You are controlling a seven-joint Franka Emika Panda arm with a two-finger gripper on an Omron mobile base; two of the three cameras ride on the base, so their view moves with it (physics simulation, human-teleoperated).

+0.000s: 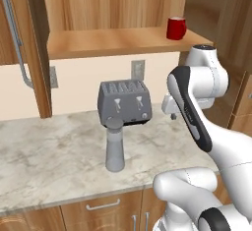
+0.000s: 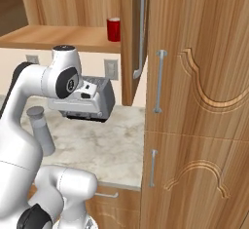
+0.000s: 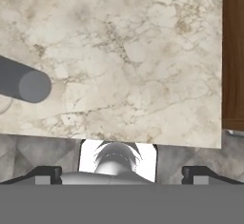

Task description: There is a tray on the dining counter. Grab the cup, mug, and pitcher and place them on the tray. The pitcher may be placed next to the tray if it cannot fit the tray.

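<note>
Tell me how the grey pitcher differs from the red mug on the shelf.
The pitcher is grey, tall and slim, narrowing to a neck; the mug is red, short and squat. The pitcher stands on the marble worktop in front of the toaster; the mug sits higher, on the wooden shelf. Both stand upright, and the gripper holds neither.

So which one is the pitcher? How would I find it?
Look at the marble worktop under the wooden shelf. In front of the boxy grey toaster stands the pitcher: a tall plain grey cylinder with a narrower neck, with none of the toaster's slots or levers.
</note>
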